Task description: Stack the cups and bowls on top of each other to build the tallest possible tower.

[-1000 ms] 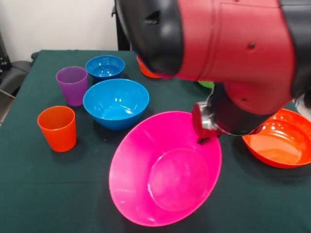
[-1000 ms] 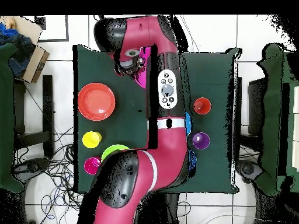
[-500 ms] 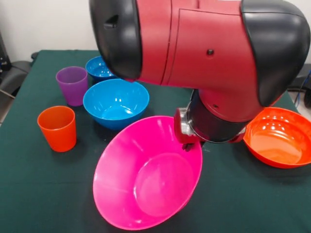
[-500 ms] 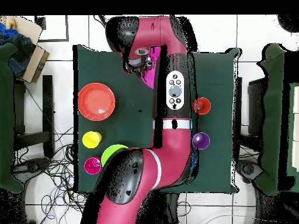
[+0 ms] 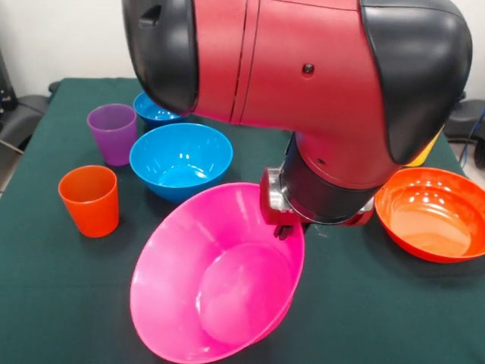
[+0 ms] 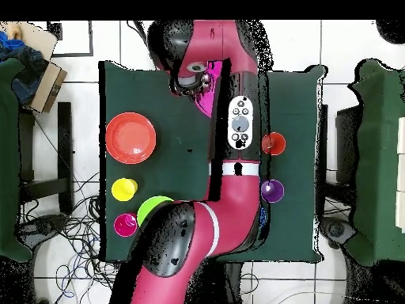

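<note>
Gripper (image 5: pixel 286 227) at frame centre clamps the pink bowl (image 5: pixel 216 280) by its rim (tilted toward us). We see the orange bowl (image 5: pixel 433 214) at right.

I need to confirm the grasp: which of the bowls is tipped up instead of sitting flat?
The large pink bowl: it tilts steeply toward the camera with the gripper at its upper rim. The blue bowl and orange bowl sit flat.

Front view low, close, across table (image 5: pixel 45 303); overhead straight down; both share table.
</note>
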